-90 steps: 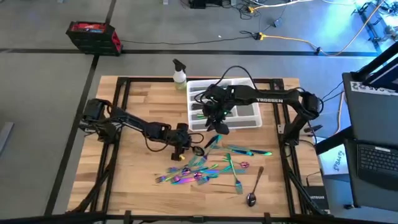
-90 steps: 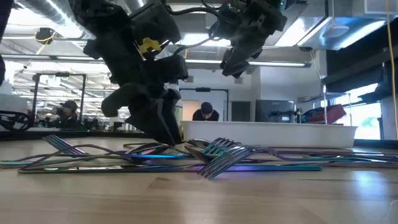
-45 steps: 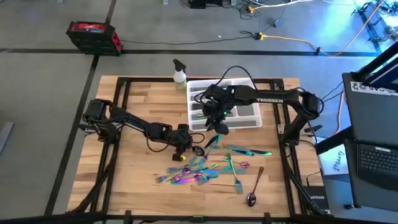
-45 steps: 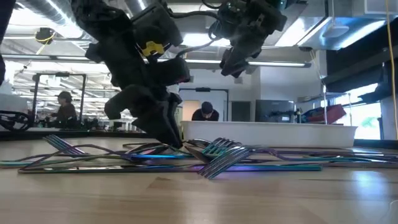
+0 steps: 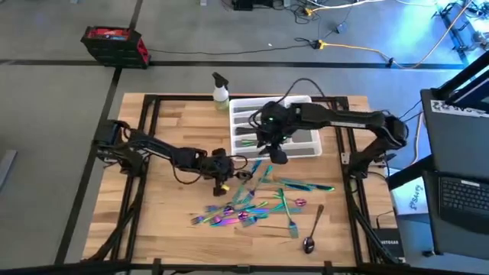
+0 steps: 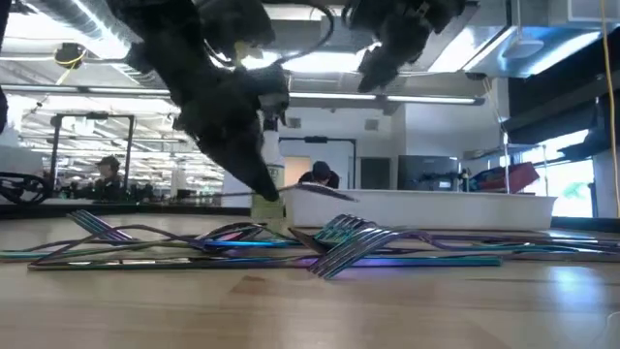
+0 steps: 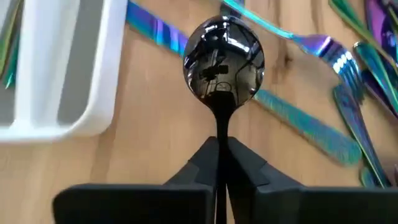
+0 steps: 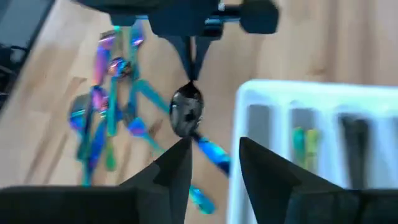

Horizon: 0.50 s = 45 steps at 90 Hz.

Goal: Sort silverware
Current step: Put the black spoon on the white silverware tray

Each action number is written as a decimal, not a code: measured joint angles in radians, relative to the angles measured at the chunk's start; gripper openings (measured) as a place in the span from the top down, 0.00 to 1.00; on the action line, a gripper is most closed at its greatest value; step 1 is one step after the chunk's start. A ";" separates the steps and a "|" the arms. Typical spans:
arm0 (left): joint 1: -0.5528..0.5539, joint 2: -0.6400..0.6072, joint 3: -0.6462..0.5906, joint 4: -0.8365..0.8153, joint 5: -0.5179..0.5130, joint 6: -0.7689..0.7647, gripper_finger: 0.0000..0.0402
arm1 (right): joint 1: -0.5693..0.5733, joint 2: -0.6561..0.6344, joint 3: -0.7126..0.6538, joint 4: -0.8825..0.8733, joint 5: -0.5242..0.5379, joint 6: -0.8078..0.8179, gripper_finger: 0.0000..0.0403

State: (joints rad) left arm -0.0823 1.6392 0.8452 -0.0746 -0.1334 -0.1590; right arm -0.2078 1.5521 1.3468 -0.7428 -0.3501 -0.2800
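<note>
My left gripper (image 5: 226,166) is shut on a dark mirror-bright spoon (image 7: 224,59), held above the table just left of the tray's near end; in the low view the spoon (image 6: 320,194) hangs over the pile. The rainbow silverware (image 5: 252,206) lies scattered flat on the wood near the table's front. My right gripper (image 5: 275,153) is open with nothing between its fingers; it hovers over the near rim of the white tray (image 5: 313,149) and looks at the spoon (image 8: 186,112). Some pieces lie in the tray's compartments (image 5: 248,134). My left gripper pinches the spoon's handle (image 7: 217,134) between its two fingers, behind the bowl; the rest of the handle sticks out behind them. The fingers come from the table's left, slanting down, along the spoon. The spoon is lifted clear, roughly level, with its bowl (image 6: 334,195) toward the table's right.
A spray bottle (image 5: 221,92) stands at the tray's far left corner. Another dark spoon (image 5: 312,233) lies alone near the front edge, right of the pile. Bare wood lies in front of and behind my left arm. People show in the room beyond the table (image 6: 318,176).
My left gripper has risen from the pile with the spoon, which was on the table among the forks and now hangs clear and roughly level. My right gripper has shifted a little toward the table's right edge, staying open.
</note>
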 joint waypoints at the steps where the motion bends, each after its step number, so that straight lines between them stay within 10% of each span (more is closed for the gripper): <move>1: 0.002 -0.007 0.000 -0.002 0.000 -0.008 1.00 | 0.003 -0.007 0.000 0.003 0.012 -0.005 0.71; 19: 0.038 -0.120 0.000 0.004 0.071 -0.161 1.00 | 0.140 -0.076 0.002 0.036 0.317 -0.165 0.71; 36: 0.092 -0.196 0.001 0.005 0.276 -0.276 1.00 | 0.364 -0.063 0.001 0.068 0.888 -0.348 0.71; 45: 0.105 -0.220 0.001 0.019 0.330 -0.293 1.00 | 0.415 -0.046 0.001 0.120 0.950 -0.350 0.71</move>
State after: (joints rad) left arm 0.0226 1.4190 0.8459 -0.0554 0.1965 -0.4521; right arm 0.2074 1.5061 1.3479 -0.6226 0.6001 -0.6301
